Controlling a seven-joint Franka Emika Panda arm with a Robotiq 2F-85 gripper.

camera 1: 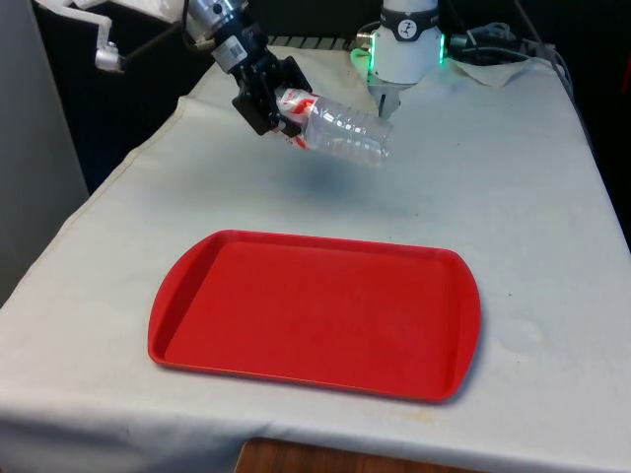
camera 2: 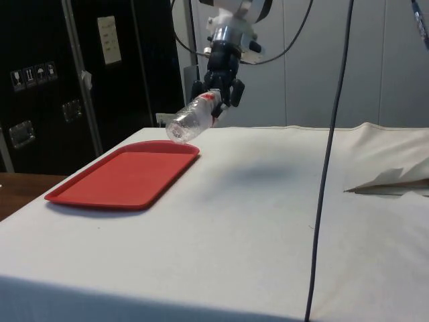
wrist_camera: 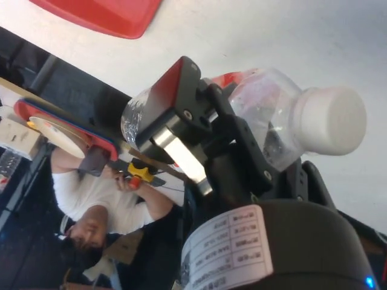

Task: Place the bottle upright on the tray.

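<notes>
- red tray (camera 1: 315, 370) lies flat on the white cloth (camera 1: 513, 197) at the near end of the table, long side across the front view.
- up in the air past the tray's far edge, the black gripper (camera 1: 281, 106) holds a clear plastic bottle (camera 1: 340, 130).
- the two jaws are closed tight on the bottle's upper part, near its red and white label.
- the bottle is tipped over, almost lying on its side, and touches nothing but the gripper.
- from the front view, its bottom end points toward the front view's right and a little down.
- from the side view, the bottle (camera 2: 191, 121) hangs over the cloth past the tray's far edge (camera 2: 181, 149), well above it.
- the wrist view shows the bottle's white cap (wrist_camera: 335, 118) sticking out past the finger (wrist_camera: 172, 106), with a corner of the tray (wrist_camera: 115, 15) beyond.
- a person in a white shirt (wrist_camera: 100, 205) sits past the table's edge in the wrist view.
</notes>
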